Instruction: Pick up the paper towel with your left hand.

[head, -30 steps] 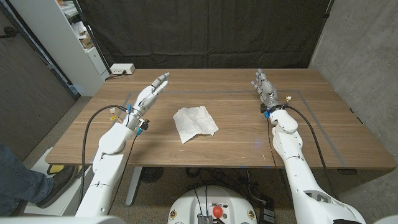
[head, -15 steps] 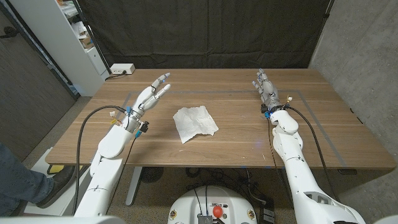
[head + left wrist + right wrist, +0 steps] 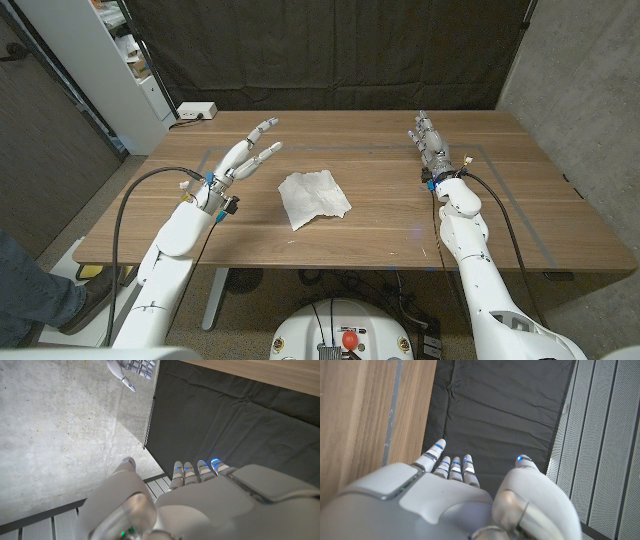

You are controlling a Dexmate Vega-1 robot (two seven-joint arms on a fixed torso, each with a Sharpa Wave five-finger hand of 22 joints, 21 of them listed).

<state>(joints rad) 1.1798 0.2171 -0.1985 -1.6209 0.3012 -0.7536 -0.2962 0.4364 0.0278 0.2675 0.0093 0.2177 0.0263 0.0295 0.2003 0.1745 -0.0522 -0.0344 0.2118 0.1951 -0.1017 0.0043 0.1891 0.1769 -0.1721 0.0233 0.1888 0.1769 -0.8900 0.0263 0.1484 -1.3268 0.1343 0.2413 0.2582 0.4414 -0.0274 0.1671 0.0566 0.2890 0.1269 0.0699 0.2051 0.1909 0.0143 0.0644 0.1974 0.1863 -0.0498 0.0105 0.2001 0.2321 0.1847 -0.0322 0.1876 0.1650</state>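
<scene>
A crumpled white paper towel (image 3: pixel 313 197) lies on the wooden table (image 3: pixel 380 215) near its middle. My left hand (image 3: pixel 244 160) hangs over the table to the left of the towel, a short way from it, fingers spread and holding nothing. The left wrist view shows its palm (image 3: pixel 200 500) with the fingers reaching toward the dark curtain, and my right hand (image 3: pixel 132 369) small in the distance. My right hand (image 3: pixel 428 143) stands at the right side of the table, fingers straight and apart, empty; its palm (image 3: pixel 445 495) shows in the right wrist view.
A white shelf unit (image 3: pixel 120 60) stands at the back left, with a white power strip (image 3: pixel 194 111) on the table's far left corner. A black curtain (image 3: pixel 330 50) hangs behind the table. A person's leg and shoe (image 3: pixel 40 290) show at the bottom left.
My left hand has lifted a little, turned toward the towel, and its fingers have spread apart. The right hand and the paper towel have stayed put.
</scene>
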